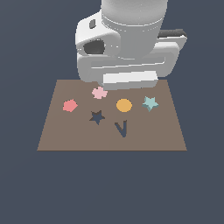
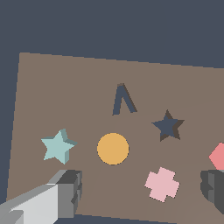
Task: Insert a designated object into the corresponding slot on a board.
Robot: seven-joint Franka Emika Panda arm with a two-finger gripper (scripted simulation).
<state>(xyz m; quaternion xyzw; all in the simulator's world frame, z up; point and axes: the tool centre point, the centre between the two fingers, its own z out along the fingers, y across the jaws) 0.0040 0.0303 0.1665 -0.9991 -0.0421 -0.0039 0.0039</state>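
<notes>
A Franka Panda arm hangs over a flat brown board [image 1: 57,135] in this simulator render. Nearest the board's front edge in the exterior view is a dark V-shaped cutout [image 1: 122,128], and just behind it, toward the exterior view's left, the navy star-shaped slot [image 1: 97,117]. It holds nothing.

One row back lie three matte, smooth-sided pieces: a coral polygon [image 1: 70,105] toward the left edge, an orange disc [image 1: 124,105] near the middle, and the pale teal star [image 1: 150,103] toward the right edge, resting flat on the board and well apart from the slot. A pink flower piece [image 1: 99,92] sits farthest back, partly under the arm's white housing.

The wrist view shows what that bulky housing hides from outside (the gripper [image 2: 140,190] itself): two grey fingertips [image 2: 70,186], spread wide and holding nothing, raised above the board. It also reveals the pieces' thickness and the cutouts' recessed walls. No writing or labels can be read anywhere.
</notes>
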